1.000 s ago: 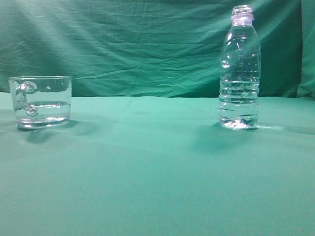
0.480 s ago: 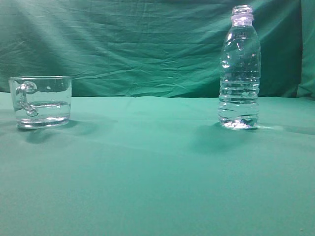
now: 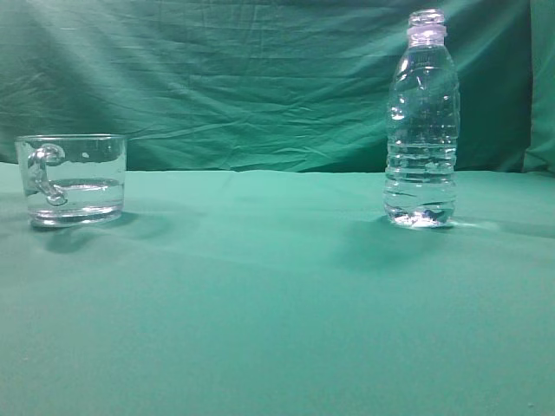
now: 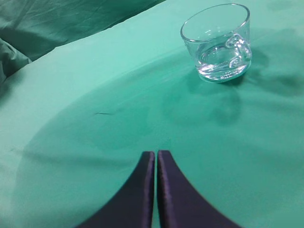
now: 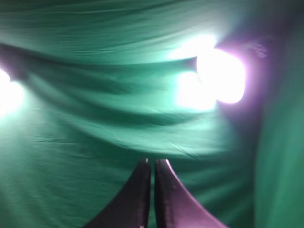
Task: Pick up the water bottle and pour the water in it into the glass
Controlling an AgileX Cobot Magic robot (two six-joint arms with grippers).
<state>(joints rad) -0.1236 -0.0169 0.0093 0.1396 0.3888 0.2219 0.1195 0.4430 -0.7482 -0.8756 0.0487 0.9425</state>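
The water bottle (image 3: pixel 422 130) stands upright and uncapped on the right of the green table, with a little water (image 3: pixel 421 208) at its bottom. The glass (image 3: pixel 73 178) stands at the left with water (image 3: pixel 82 192) in its lower part; it also shows in the left wrist view (image 4: pixel 219 43), handle to the right. My left gripper (image 4: pixel 156 154) is shut and empty, low over the cloth, well short of the glass. My right gripper (image 5: pixel 153 162) is shut and empty, facing the green backdrop; the bottle is out of its view. Neither gripper shows in the exterior view.
A green cloth (image 3: pixel 277 303) covers the table and a wrinkled green curtain (image 3: pixel 217 78) hangs behind. Two bright lights (image 5: pixel 216 76) glare in the right wrist view. The table edge (image 4: pixel 71 42) curves at the upper left of the left wrist view.
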